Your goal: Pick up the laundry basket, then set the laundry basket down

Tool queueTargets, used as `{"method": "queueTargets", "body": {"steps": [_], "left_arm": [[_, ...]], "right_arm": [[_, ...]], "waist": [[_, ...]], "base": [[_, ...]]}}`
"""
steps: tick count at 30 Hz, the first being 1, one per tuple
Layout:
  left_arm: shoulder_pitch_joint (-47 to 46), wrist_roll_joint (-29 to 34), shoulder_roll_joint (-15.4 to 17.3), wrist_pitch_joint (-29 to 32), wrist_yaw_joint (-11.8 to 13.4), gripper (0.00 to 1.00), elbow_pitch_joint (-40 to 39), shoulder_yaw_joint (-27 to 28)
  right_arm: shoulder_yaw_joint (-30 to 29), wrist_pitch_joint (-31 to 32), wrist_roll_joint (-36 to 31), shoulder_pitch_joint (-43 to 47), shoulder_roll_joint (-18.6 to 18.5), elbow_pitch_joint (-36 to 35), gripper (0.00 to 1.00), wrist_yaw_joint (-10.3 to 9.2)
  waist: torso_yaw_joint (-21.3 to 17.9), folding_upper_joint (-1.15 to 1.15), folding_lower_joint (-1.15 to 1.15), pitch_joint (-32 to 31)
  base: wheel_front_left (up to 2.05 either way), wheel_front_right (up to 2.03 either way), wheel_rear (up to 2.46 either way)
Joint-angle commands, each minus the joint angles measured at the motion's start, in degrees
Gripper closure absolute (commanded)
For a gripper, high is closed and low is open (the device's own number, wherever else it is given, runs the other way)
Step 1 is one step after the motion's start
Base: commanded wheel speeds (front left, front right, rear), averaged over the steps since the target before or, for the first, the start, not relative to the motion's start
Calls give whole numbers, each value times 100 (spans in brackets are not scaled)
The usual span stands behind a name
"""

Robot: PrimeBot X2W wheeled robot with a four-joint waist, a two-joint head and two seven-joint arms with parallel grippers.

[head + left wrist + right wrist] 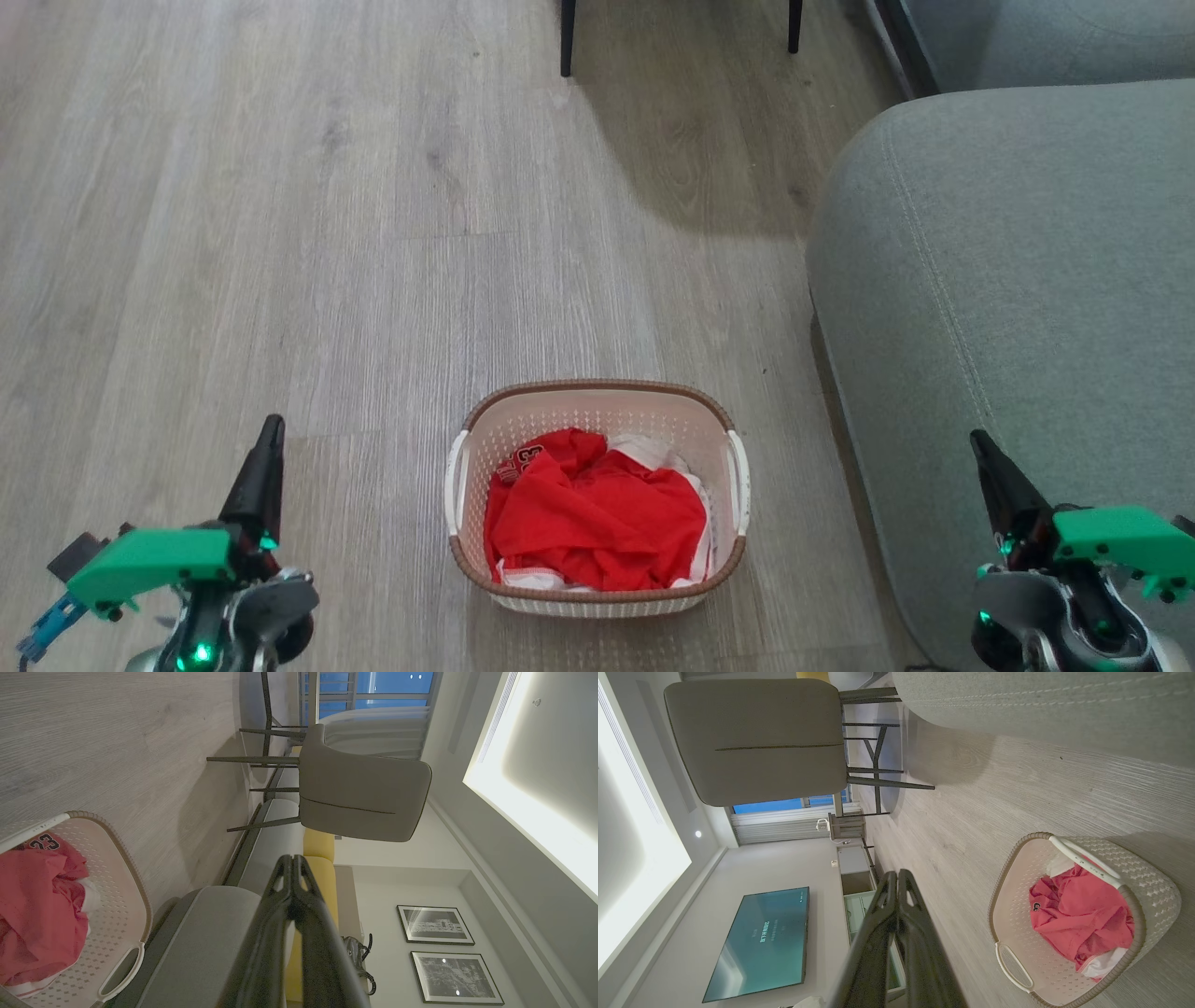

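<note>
The laundry basket (597,420) stands on the wood floor between my two arms, cream with perforated walls, a brown rim and white side handles, holding red and white clothes. It also appears as the laundry basket (117,905) at lower left of the left wrist view and the laundry basket (1148,882) at lower right of the right wrist view. My left gripper (271,434) is shut, well to the basket's left, holding nothing. My right gripper (978,443) is shut too, off the basket's right side in front of the sofa. Both sets of fingers meet at their tips: left gripper (292,858), right gripper (896,873).
A grey sofa (1018,308) runs close along the basket's right side. Dark chair legs (567,42) stand at the far end of the floor. A grey chair (359,793) and a television (761,942) on the wall appear in the wrist views.
</note>
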Motion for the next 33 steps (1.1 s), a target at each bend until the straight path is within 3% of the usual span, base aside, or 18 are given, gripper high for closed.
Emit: {"method": "queueTargets", "body": {"steps": [1,33], "left_arm": [[-318,14,39,17,-39,100,-171,205],[-318,14,39,17,-39,100,-171,205]], "right_arm": [[102,41,-57,-280,-41,-180,100,16],[102,41,-57,-280,-41,-180,100,16]], "waist": [[0,0,0,0],[0,0,0,0]], "base": [[0,0,0],[0,0,0]]}}
